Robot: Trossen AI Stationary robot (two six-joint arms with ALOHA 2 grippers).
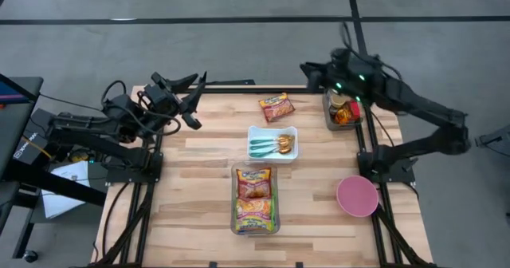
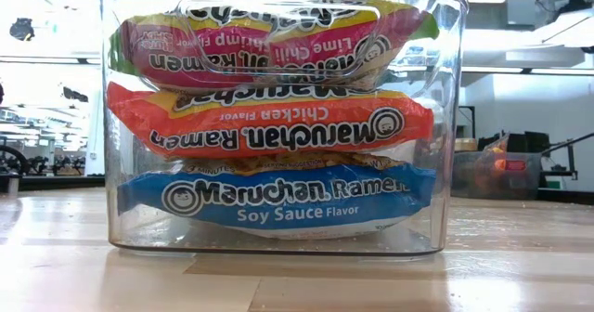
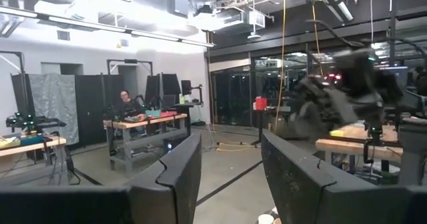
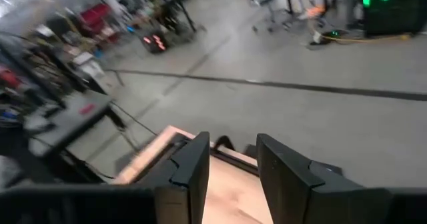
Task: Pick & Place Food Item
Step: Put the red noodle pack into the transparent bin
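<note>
Clear plastic bin (image 2: pixel 278 117) at the near middle of the wooden slatted surface (image 1: pixel 199 180), three packets stacked: "Maruchan Ramen Soy Sauce Flavor", blue (image 2: pixel 278 197); "Chicken Flavor", orange (image 2: pixel 269 124); "Lime Chili Shrimp", pink (image 2: pixel 269 43); loose red-and-yellow ramen packet (image 1: pixel 276 107) at the far middle; white rectangular tray (image 1: pixel 272 143) holding teal-handled utensils; pink round bowl (image 1: pixel 356 196); clear bin of mixed items (image 1: pixel 343 111); left gripper (image 1: pixel 190 100) and right gripper (image 1: pixel 307 74) both partly open, holding nothing, raised at the far corners.
</note>
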